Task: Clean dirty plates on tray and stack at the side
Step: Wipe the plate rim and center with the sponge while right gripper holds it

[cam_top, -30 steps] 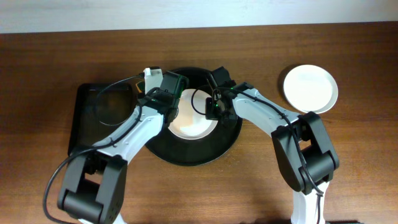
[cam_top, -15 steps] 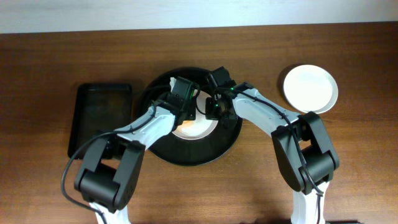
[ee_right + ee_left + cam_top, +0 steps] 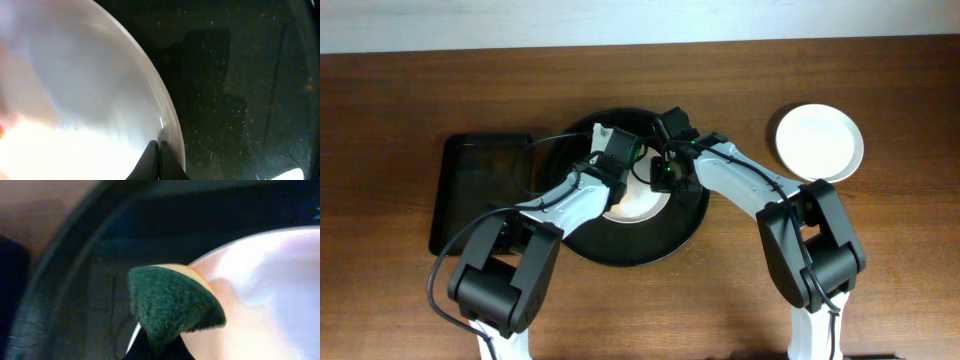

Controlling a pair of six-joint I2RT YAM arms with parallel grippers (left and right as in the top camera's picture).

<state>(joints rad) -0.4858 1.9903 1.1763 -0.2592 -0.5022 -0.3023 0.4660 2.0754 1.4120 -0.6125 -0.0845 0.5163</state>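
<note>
On the black tray point(image 3: 582, 250) at the middle of the worktop point(image 3: 890, 270), the right hand point(image 3: 160, 157) is pinching the plate point(image 3: 638, 205) by its rim, apparently steadying it, while the left hand point(image 3: 152, 350) is gripping a green-faced sponge point(image 3: 170, 302) against its edge for wiping.

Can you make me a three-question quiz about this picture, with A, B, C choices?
1. Where is the side plate? A) on the table, right of the round tray B) on the floor C) in a gripper
2. What colour is the sponge on its rough face? A) pink B) dark green C) blue
3. How is the right gripper? A) wide open B) holding a cup C) shut, tips at the tray plate rim
Answers: 1A, it sits on bare wood; 2B, green shows up close; 3C, the fingers meet there.
</note>
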